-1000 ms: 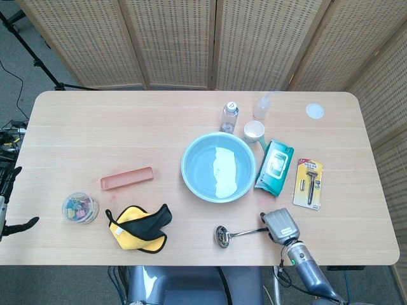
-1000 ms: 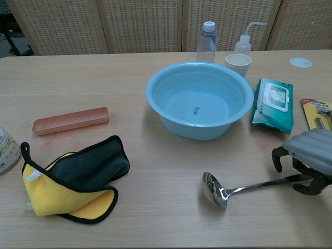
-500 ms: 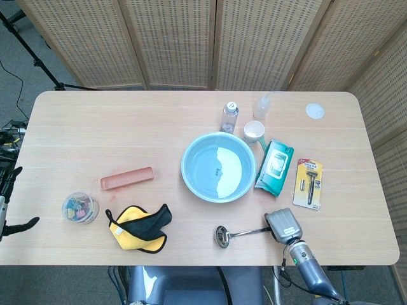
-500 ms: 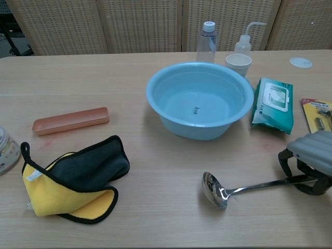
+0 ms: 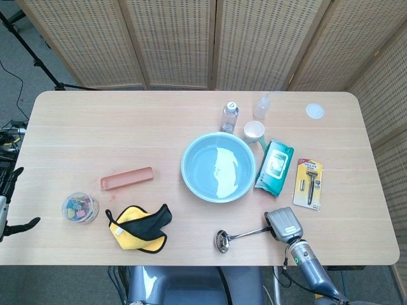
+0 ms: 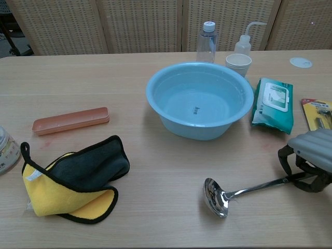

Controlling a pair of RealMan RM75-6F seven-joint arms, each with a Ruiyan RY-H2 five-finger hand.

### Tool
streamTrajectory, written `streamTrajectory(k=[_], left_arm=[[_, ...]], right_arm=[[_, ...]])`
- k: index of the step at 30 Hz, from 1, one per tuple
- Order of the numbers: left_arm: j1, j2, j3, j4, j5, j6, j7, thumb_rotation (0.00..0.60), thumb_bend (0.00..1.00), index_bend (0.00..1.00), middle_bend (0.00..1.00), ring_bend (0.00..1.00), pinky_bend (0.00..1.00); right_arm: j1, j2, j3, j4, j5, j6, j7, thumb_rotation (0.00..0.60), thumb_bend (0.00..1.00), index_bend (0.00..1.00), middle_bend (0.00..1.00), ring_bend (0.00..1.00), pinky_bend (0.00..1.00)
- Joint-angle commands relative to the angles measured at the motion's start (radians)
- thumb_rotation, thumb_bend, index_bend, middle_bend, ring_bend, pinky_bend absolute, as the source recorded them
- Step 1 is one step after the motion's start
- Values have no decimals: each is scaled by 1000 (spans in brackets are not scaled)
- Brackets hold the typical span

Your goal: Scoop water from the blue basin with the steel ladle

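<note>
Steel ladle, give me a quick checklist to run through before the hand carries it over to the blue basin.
1. Grip: the right hand has its fingers around the handle end of the steel ladle. Ok.
2. Ladle off the table: bowl end sits low by the tabletop; contact or clearance, cannot tell.
3. Water in the blue basin: reflective surface visible in head view. Ok.
4. Path from ladle to basin: bare table between them. Ok.
5. Clutter near basin: wet wipes pack and paper cup sit close on its right side. Watch, but apart from the basin. Ok.
6. Left hand: at the left table edge, away from the work. Ok.
</note>
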Motion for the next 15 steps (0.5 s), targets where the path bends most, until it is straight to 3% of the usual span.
streamTrajectory(k=[1,6,15], left_arm=[[0,1,1,-1,1,-2,-1,600,0,0,0,0,0],[0,2,2,-2,3,-1,-3,600,0,0,0,0,0],[2,5,4,-4,8,-1,-8,600,0,0,0,0,0]], right_arm=[[-4,24,-1,-16,-25,12,36,600,758,721,916,842,1000],[-7,57,-3,-46,-39,15,65,600,855,764,916,842,1000],[-20,166,-1,-138,-70,31,158,600,930,798,916,842,1000]])
